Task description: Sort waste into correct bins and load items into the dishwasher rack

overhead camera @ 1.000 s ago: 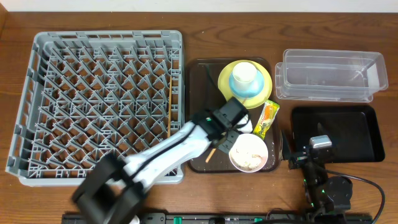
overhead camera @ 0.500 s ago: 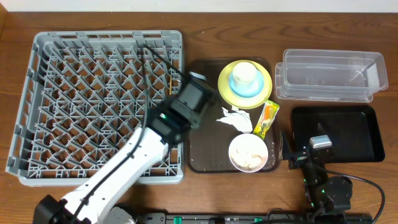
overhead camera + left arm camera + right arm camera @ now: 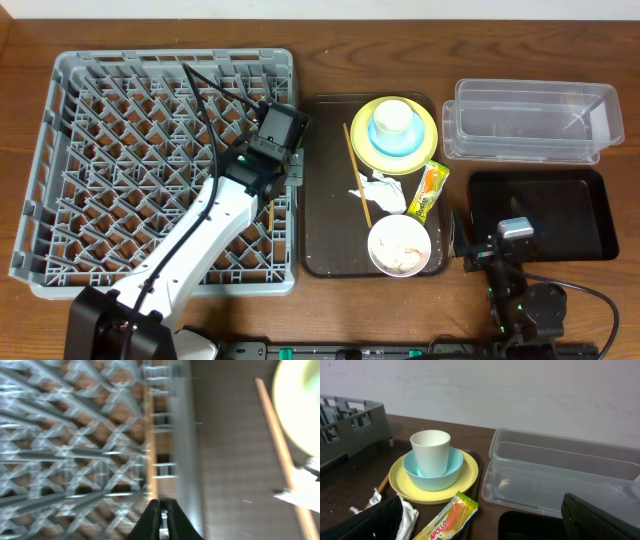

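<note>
Left wrist view: left gripper point(image 3: 160, 510) at right rim of dishwasher rack point(image 3: 175, 57), fingers pressed together; chopstick point(image 3: 149, 435) lies along rack's inner edge, near end at fingertips, grip on it not discernible. Overhead: second chopstick point(image 3: 358, 175) on brown tray point(image 3: 325, 240), touching tissue point(image 3: 380, 190); white bowl point(image 3: 400, 221) and yellow plate point(image 3: 362, 135) on same tray, wrapper point(image 3: 430, 190) at its right edge. Right gripper point(image 3: 480, 510) spread wide, holding nothing, beside black tray point(image 3: 560, 215)
</note>
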You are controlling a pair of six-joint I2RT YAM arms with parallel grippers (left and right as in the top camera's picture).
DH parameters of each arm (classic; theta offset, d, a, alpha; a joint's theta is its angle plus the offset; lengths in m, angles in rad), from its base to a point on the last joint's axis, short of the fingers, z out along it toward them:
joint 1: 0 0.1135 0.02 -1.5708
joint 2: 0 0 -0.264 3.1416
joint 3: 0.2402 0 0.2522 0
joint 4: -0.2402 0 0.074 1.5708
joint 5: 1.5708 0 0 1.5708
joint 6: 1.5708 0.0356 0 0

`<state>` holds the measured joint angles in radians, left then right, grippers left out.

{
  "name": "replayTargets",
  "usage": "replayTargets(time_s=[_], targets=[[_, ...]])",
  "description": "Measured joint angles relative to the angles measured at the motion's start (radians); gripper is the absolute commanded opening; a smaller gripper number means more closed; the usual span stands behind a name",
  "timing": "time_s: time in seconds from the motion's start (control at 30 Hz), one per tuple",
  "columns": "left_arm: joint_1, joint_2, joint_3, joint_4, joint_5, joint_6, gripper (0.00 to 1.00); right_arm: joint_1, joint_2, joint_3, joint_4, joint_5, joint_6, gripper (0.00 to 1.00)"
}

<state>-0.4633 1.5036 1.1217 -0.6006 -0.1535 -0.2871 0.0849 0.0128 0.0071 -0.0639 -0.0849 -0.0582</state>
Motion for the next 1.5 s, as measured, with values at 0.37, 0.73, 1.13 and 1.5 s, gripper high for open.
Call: replayTargets(time_s=[0.37, 0.73, 1.13, 1.5], targets=[[-0.127, 0.000, 0.000, 0.047, 0.130, -0.174, 0.27, 0.000, 0.000, 0.000, 0.000, 0.000, 0.000, 0.99], [-0.249, 0.144, -0.003, 0.136, 0.004, -0.346, 0.35, 0.000, 0.000, 0.000, 0.000, 0.000, 0.000, 0.99], [-0.264, 0.302, -0.015, 0.187, 0.073, -0.373, 0.43, 0.000, 0.000, 0.000, 0.000, 0.000, 0.000, 0.99], [-0.276, 0.302, -0.015, 0.185, 0.152, -0.383, 0.47, 0.000, 0.000, 0.000, 0.000, 0.000, 0.000, 0.99]])
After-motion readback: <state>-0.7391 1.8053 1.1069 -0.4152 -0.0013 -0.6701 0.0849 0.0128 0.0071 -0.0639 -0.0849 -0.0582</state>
